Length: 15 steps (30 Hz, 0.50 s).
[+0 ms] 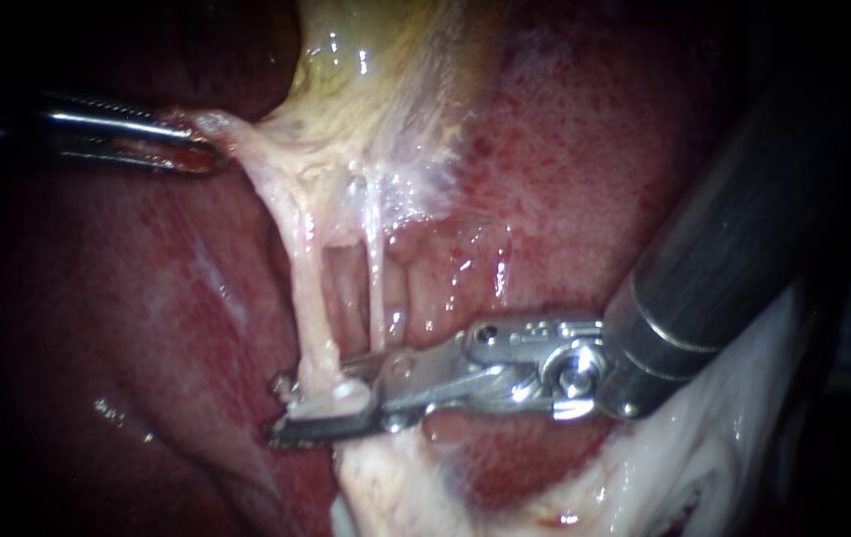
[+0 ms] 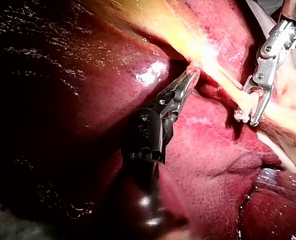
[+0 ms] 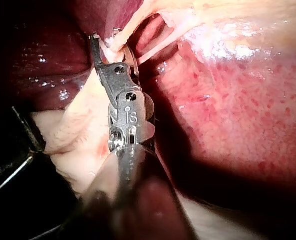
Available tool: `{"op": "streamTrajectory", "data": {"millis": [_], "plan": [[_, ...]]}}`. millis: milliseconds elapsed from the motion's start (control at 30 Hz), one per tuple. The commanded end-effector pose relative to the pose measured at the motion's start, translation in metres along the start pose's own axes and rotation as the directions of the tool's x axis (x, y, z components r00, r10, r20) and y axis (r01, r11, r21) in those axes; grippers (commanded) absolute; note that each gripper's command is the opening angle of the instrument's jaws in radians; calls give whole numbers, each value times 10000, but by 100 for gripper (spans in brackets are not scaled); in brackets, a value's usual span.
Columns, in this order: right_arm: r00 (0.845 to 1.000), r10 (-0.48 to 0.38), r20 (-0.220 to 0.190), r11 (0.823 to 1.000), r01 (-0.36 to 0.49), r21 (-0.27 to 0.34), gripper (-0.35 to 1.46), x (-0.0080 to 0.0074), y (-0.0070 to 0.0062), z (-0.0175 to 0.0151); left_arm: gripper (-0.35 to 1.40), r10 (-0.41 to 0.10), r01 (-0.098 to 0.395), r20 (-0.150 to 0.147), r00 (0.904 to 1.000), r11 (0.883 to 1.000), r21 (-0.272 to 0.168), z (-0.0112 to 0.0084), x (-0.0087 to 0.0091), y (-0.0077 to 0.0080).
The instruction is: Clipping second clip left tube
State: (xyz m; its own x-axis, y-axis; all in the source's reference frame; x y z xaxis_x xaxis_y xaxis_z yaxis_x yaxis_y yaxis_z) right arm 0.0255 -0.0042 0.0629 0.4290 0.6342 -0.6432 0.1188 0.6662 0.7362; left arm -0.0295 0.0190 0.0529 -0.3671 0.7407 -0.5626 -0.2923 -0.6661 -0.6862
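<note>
Two pale tubes run down from the yellowish gallbladder [image 1: 366, 60]: the thicker left tube [image 1: 308, 288] and the thin right tube [image 1: 376, 278]. My right instrument [image 1: 306, 408] comes in from the right, its metal jaws partly open around the lower end of the left tube, with a white clip between them. The left wrist view shows the same pose of the right instrument [image 2: 248, 112], and so does the right wrist view [image 3: 110, 42]. My left instrument [image 1: 202, 149] is shut on pale gallbladder tissue and holds it stretched to the left; it also shows in its own wrist view [image 2: 191, 74].
Red liver [image 1: 595, 149] lies behind and on both sides of the tubes. Whitish fatty tissue [image 1: 704, 467] sits under the right instrument's dark shaft [image 1: 734, 239]. Dark liver [image 2: 63, 100] lies beside the left instrument.
</note>
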Motion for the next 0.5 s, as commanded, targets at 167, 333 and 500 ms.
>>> {"op": "streamTrajectory", "data": {"millis": [167,333,500], "plan": [[10000,21,-14,10000,-21,-5,35,3,0,-1,-35,1,-1,1,10000,10000,-1,0,0,0],[9982,25,-601,10000,-26,-24,48,8,1,-3,-35,2,-2,1,10000,10000,-2,0,0,0],[9985,52,-543,9997,-66,-243,50,9,-1,-12,-35,4,-4,2,10000,10000,-6,-1,-1,0]]}}
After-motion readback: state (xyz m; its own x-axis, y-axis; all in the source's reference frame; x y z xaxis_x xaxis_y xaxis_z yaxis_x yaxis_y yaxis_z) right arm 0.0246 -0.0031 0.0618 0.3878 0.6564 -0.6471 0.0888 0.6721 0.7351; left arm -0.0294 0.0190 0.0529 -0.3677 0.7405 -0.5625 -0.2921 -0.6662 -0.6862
